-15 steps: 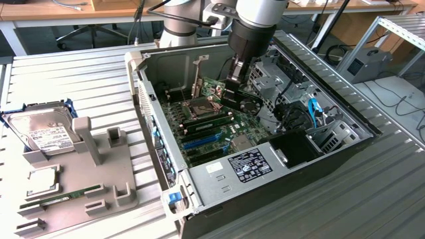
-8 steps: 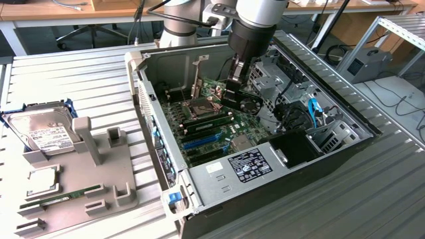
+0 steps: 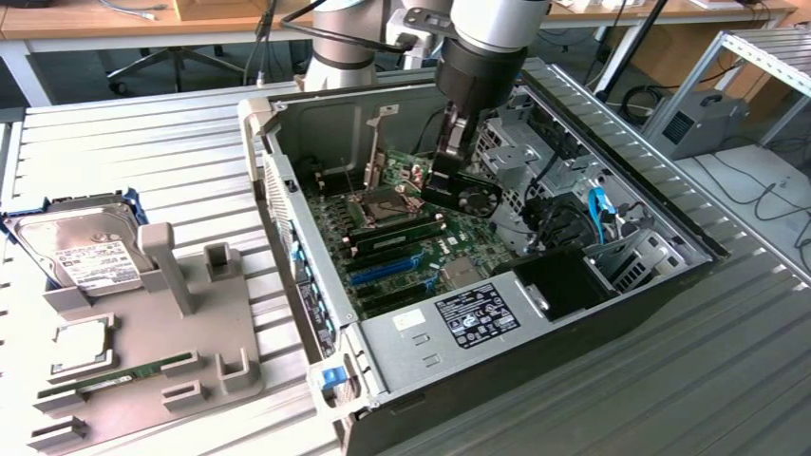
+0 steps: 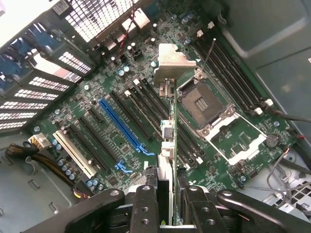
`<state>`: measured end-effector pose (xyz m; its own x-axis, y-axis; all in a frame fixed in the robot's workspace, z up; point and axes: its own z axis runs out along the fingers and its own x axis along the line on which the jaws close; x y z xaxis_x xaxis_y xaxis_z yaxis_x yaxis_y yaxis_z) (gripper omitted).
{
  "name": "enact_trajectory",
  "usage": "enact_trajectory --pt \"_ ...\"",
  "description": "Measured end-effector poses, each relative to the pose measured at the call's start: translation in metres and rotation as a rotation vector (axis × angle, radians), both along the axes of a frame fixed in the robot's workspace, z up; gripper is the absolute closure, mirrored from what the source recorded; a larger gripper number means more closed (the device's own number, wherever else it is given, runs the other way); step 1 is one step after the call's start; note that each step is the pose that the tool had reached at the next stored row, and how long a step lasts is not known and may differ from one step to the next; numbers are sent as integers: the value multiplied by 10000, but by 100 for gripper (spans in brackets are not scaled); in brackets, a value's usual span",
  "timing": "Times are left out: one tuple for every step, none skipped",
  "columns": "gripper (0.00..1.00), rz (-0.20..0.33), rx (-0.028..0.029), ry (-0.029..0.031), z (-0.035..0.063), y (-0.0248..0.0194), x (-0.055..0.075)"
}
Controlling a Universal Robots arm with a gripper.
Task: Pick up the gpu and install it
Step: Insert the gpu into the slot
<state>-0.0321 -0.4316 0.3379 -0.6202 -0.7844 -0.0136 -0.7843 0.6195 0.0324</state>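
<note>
Exterior view: my one tool (image 3: 453, 180) grasps the one gpu (image 3: 472, 198) inside the one open case (image 3: 304, 237), over the motherboard (image 3: 393, 249). Its black round fan is visible. At 8 o'clock from the case, one hard drive (image 3: 83, 252) and one memory stick (image 3: 121, 375) sit on a grey fixture (image 3: 190, 323).

Wrist view: my two fingers (image 4: 146, 204) clamp the gpu (image 4: 168, 131) edge-on, with its silver bracket (image 4: 176, 60) at the far end. One long blue slot (image 4: 124, 126) lies beside it.

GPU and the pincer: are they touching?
Touching. The wrist view shows the pincer clamped on the gpu, pressing against both faces of the edge-on card.
</note>
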Motion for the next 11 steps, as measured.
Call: enact_trajectory --pt "74 41 0 0 0 0 0" --pt "74 89 0 0 0 0 1" --pt "74 133 0 0 0 0 1" --pt "74 184 0 0 0 0 2" --pt "74 224 0 0 0 0 2" --pt "74 288 0 0 0 0 3" --pt "74 363 0 0 0 0 3" --pt "74 429 0 0 0 0 3" --pt "74 475 0 0 -1 0 4" --pt "74 519 0 0 -1 0 4" --pt "74 565 0 0 -1 0 4"
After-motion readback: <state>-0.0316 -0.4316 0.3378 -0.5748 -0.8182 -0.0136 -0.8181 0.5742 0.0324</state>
